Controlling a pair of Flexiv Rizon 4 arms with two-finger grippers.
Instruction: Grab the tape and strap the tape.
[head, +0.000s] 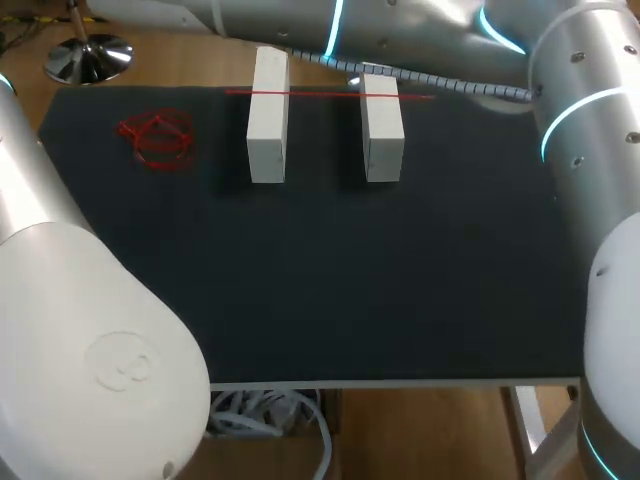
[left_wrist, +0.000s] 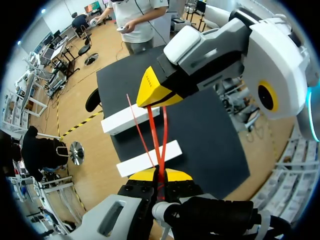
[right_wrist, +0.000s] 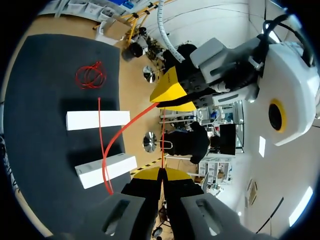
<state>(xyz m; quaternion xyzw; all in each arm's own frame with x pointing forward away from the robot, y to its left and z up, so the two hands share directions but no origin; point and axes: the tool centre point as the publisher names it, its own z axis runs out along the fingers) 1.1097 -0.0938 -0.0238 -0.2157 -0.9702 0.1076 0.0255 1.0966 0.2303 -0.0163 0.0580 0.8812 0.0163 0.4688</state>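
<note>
Red tape (head: 326, 94) lies across the far ends of two white blocks (head: 268, 130) that stand side by side on the black worktop (head: 350, 280). The left hand (left_wrist: 160, 173) is closed narrow on the tape, and the right hand (right_wrist: 162, 172) also grips it tightly. The two hands face each other, tips near, with red strands running between them. A loose red coil (head: 156, 140) lies on the worktop, well apart from the blocks.
</note>
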